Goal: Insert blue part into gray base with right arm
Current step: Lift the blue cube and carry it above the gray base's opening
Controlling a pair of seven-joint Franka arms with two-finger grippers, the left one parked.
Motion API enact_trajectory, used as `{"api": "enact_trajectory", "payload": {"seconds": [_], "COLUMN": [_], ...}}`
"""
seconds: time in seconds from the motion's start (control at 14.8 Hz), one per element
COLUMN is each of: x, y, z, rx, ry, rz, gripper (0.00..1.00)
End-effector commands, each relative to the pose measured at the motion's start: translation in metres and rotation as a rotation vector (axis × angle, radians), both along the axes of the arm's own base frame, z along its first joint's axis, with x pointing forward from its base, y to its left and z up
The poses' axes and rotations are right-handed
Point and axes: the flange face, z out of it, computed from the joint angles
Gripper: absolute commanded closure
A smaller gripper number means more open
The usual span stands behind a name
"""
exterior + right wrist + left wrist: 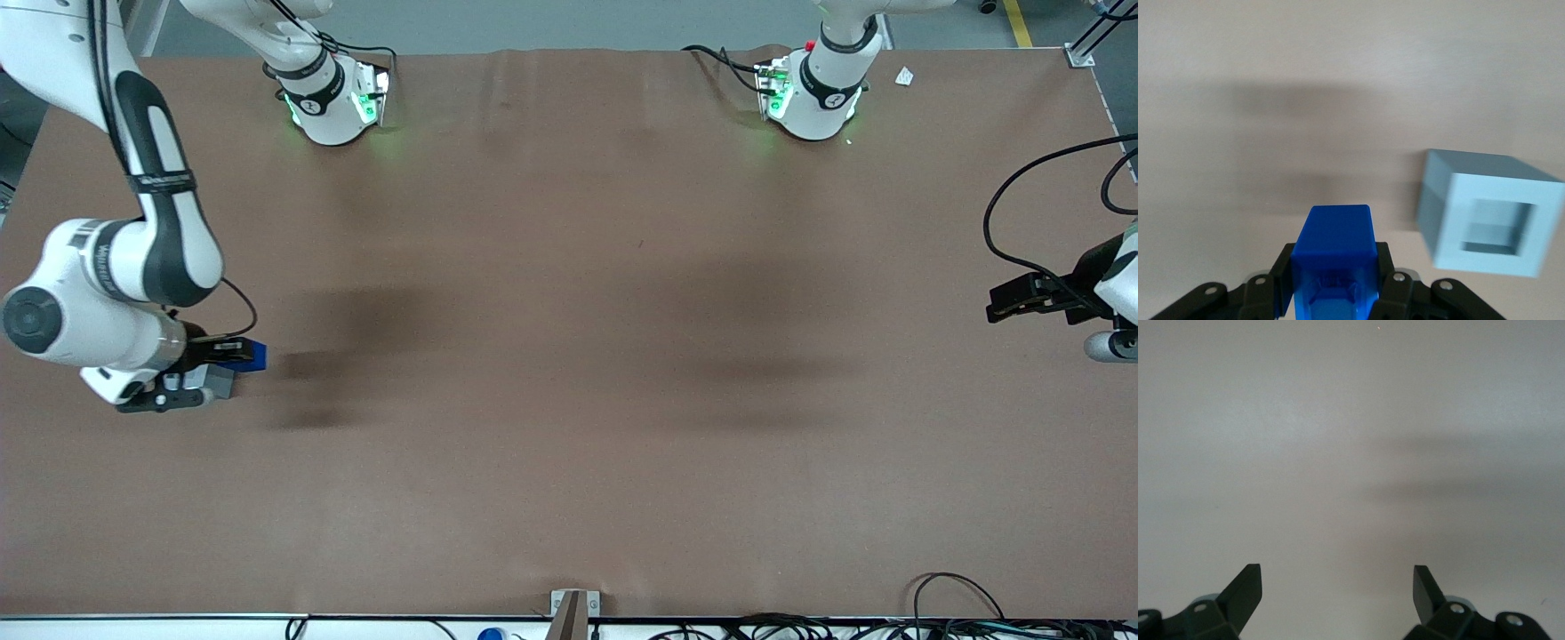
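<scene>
**Blue part held in the pincer, just off the gray base's recess**

Blue and blocky, the blue part [1333,257] is clamped between the two black fingers [1388,293] of the right arm's pincer [1333,297]. Its blunt end points away from the wrist, down toward the brown surface [569,356].

In the front view, the right arm [133,258] reaches down at the left edge of the frame, at the working arm's end of the surface. The pincer [209,356] and the blue part [246,354] show at middle left, with the gray base [216,380] directly below them in the frame, nearer to the front camera and partly hidden by the wrist.

From the wrist camera, the gray base [1485,217] stands on the surface beside the held part, apart from it. Its square recess faces upward and is open. The part's long axis runs along the pincer's approach line, so the stub end cannot be seen here.

The coming move appears to turn on this sideways offset: the part probably has to be shifted over the recess before it is lowered.
</scene>
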Motion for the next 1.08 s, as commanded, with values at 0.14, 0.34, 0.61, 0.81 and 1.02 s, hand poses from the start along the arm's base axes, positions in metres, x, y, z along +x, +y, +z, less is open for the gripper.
{"api": "enact_trajectory", "payload": {"seconds": [0.14, 0.34, 0.61, 0.81, 1.02], "x": [0.001, -0.007, -0.01, -0.017, -0.033], "y": [-0.062, -0.103, -0.107, -0.105, -0.108], "z": [0.051, 0.063, 0.055, 0.043, 0.032], "rx": [-0.007, -0.017, -0.016, -0.015, -0.015], "ry": [-0.028, -0.037, -0.026, -0.037, -0.054], "rz": [-0.115, -0.181, -0.198, -0.2, -0.21], "gripper": [0.88, 0.9, 0.92, 0.92, 0.92]}}
